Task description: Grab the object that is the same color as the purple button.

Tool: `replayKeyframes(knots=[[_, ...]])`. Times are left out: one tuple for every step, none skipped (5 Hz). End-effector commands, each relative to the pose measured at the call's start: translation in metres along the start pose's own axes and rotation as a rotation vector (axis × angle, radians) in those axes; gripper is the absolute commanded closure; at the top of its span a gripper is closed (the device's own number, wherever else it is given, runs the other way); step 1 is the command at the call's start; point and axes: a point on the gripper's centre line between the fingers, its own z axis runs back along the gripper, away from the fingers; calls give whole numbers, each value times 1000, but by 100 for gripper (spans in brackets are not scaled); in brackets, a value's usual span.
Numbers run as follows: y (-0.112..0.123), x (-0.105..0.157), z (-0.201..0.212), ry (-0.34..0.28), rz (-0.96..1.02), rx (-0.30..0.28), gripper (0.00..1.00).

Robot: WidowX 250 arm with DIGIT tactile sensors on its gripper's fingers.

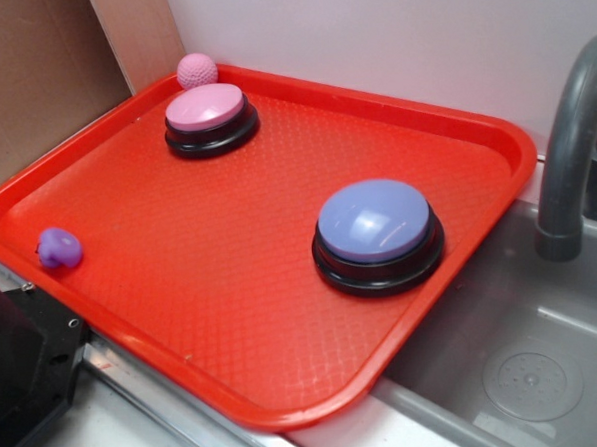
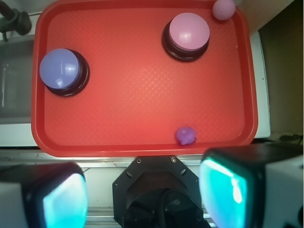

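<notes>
Red textured tray (image 1: 283, 314) beside grey sink (image 1: 527, 372); purple duck toy (image 1: 58, 247) near tray edge, purple button (image 1: 375, 222) well apart. Fingers (image 2: 142, 194) spread open, empty.

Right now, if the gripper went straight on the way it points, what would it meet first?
Judging by the wrist view, the open gripper points down past the red tray's near rim. It would likely meet that rim or the surface beside it first, not the purple toy; depth is unclear.
</notes>
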Motion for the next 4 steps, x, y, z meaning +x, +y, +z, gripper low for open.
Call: replayKeyframes(knots=[[0,0,0,0,0,0,0],[52,-23,-46,74,-42,5,0],[87,-33,-80,47,-58,38,0],[103,-33,-117,93,-38,84,0]])
